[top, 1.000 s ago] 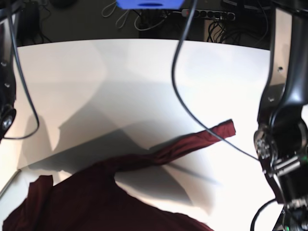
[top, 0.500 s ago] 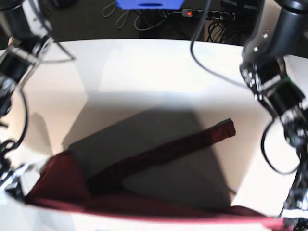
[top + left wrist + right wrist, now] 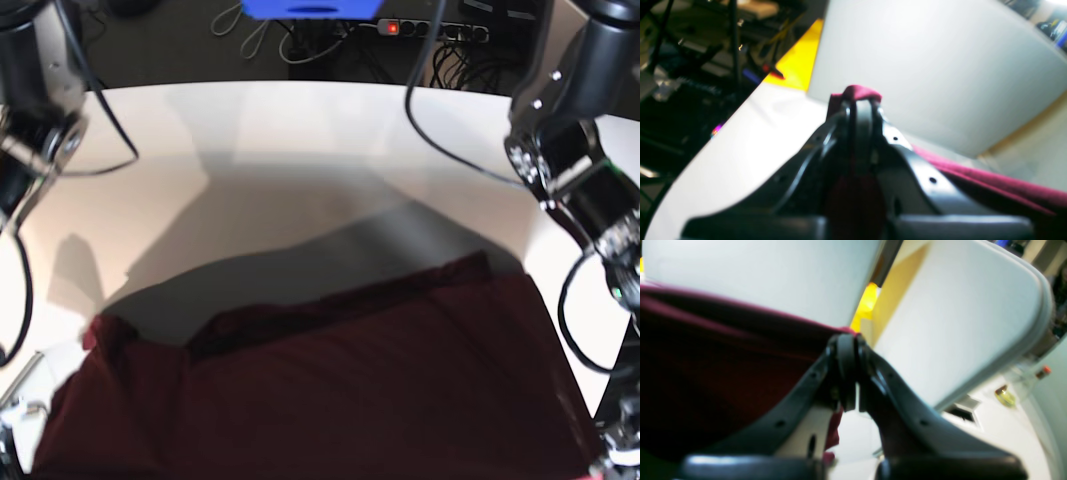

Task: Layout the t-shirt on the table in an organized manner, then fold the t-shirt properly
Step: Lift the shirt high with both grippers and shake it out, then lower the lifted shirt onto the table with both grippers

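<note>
Dark maroon cloth fills the lower half of the base view: we see the t-shirt [image 3: 340, 390] spread wide over the near part of the white bench [image 3: 300, 150], one corner up near the right side and a bunched corner at the left. Neither pincer shows clearly in this view.

In the left wrist view, we see the left pincer [image 3: 860, 106] clenched on a fold of the t-shirt [image 3: 990, 186]; a red tuft pokes out above its tips, and the cloth trails off to the right. The bench [image 3: 750, 143] lies pale below.

In the right wrist view, we see the right pincer [image 3: 848, 350] clamped on the t-shirt [image 3: 716, 373] at its edge, the fabric stretching away to the left.
</note>
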